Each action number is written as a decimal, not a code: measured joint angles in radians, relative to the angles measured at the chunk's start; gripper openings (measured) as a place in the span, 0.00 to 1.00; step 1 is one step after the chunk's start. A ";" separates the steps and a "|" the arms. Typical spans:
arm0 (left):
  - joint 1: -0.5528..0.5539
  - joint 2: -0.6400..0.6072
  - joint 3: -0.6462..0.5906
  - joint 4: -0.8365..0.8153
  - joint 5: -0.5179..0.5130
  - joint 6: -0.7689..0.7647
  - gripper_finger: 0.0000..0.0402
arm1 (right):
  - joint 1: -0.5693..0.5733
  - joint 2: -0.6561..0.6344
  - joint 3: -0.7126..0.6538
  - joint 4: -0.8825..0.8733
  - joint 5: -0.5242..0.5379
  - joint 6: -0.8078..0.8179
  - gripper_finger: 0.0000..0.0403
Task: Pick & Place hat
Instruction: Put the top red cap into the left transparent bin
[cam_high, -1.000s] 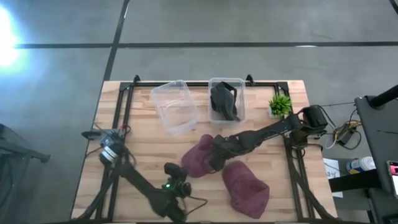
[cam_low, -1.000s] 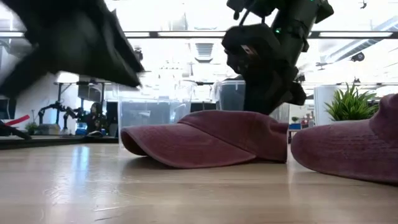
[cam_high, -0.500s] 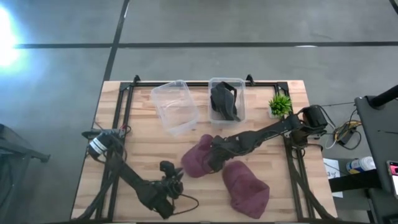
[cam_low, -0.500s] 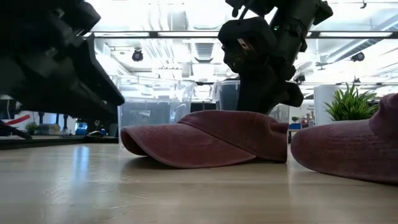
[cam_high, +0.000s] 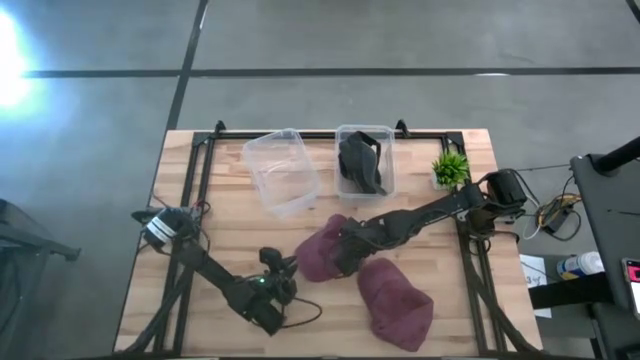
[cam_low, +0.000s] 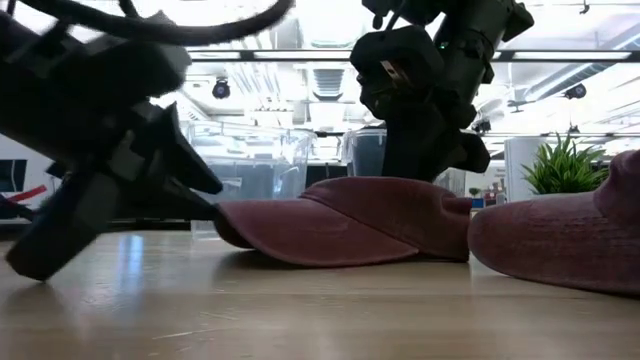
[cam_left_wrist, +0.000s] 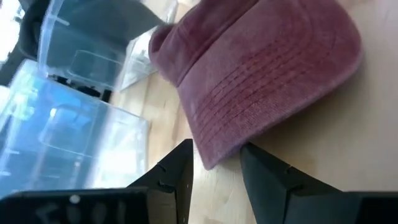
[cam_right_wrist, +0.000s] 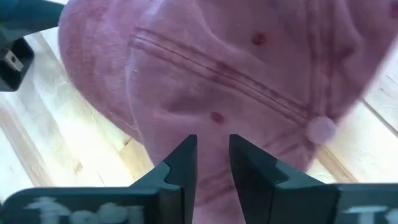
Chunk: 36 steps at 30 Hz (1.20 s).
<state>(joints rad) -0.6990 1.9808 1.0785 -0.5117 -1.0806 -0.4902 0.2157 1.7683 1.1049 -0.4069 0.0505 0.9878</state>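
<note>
A maroon cap (cam_high: 320, 252) lies on the wooden table with its brim (cam_low: 270, 232) toward the left arm. My right gripper (cam_high: 345, 250) comes down on its crown (cam_low: 400, 200) and is shut on the cloth. My left gripper (cam_high: 285, 266) is open and low over the table. In the left wrist view its fingertips (cam_left_wrist: 216, 148) stand on either side of the brim's edge (cam_left_wrist: 214, 158); whether they touch it I cannot tell. A second maroon cap (cam_high: 395, 298) lies flat nearer the table's near right corner. My right gripper pinches the cap's crown cloth (cam_right_wrist: 213, 118) between its two nearly closed fingers (cam_right_wrist: 186, 158), close to the top button (cam_right_wrist: 320, 129). It comes from above, slanting in from the table's right. The cap stays on the table, brim flat.
At the far edge stand an empty clear bin (cam_high: 283, 170) and a clear bin (cam_high: 363, 160) with a dark hat inside. A small green plant (cam_high: 450, 168) stands at the far right. The second cap (cam_low: 560, 245) lies just right of the held one.
My left gripper has come down and edged slightly toward the cap's brim and now points at it. The cap has slid a little toward the table's right under my right gripper, which has kept its place on the crown.
</note>
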 joint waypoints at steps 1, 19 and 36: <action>0.007 0.000 -0.007 0.028 0.006 0.000 0.31 | 0.000 0.000 0.000 0.000 0.000 -0.001 0.23; 0.123 0.004 -0.084 0.501 0.087 0.331 0.31 | -0.005 0.000 -0.002 0.003 -0.053 -0.046 0.19; 0.130 -0.007 0.113 0.347 -0.074 0.548 0.03 | -0.004 -0.053 0.033 -0.014 -0.063 -0.089 0.21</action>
<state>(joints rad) -0.5690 1.9733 1.1919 -0.1645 -1.1547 0.0579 0.2119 1.7156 1.1384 -0.4210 -0.0123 0.8989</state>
